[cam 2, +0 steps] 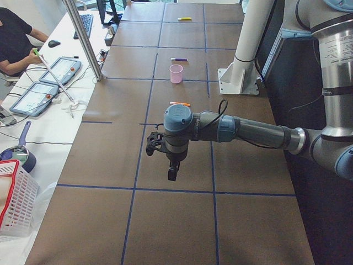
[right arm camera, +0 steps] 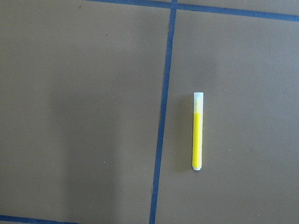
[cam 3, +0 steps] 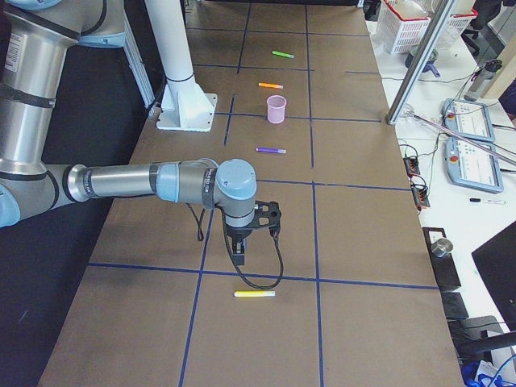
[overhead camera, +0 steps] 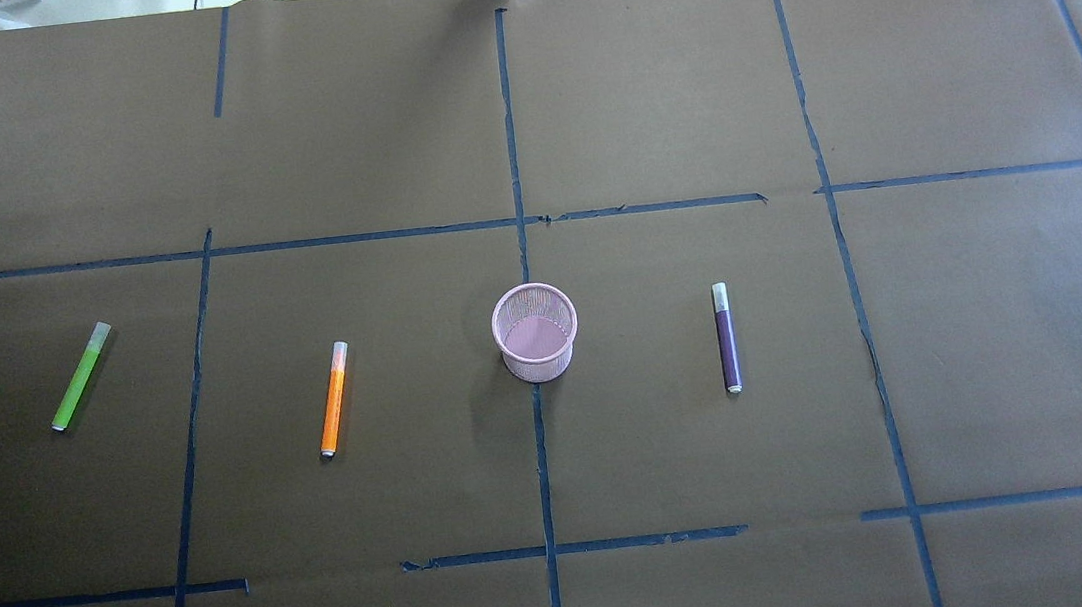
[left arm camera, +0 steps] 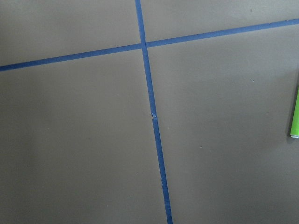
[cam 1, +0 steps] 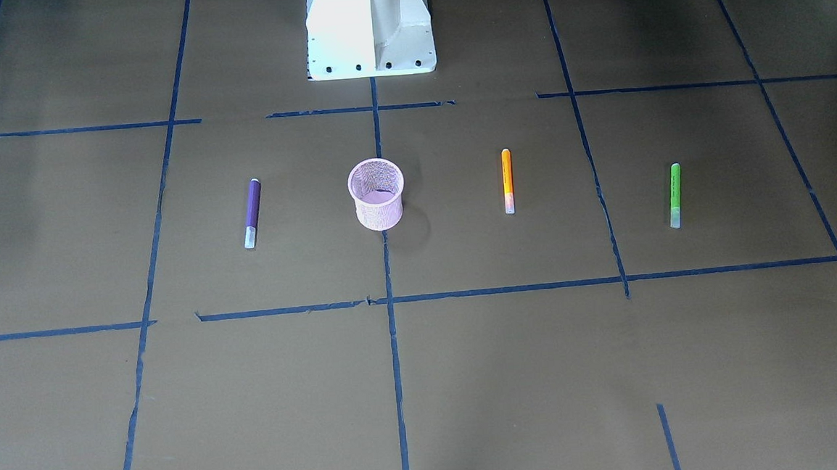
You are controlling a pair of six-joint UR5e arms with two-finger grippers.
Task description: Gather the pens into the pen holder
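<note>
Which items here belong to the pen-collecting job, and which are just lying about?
Job: purple pen, orange pen, green pen, yellow pen, pink pen holder.

Lying about, on the side bench: white basket, blue pan, teach pendants, keyboard.

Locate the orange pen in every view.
Front-facing: orange pen right of the pen holder.
Overhead: orange pen left of the pen holder.
Exterior left: orange pen nearer than the pen holder.
Exterior right: orange pen beyond the pen holder.
Left wrist: absent.
Right wrist: absent.
Shared landmark: pen holder.
</note>
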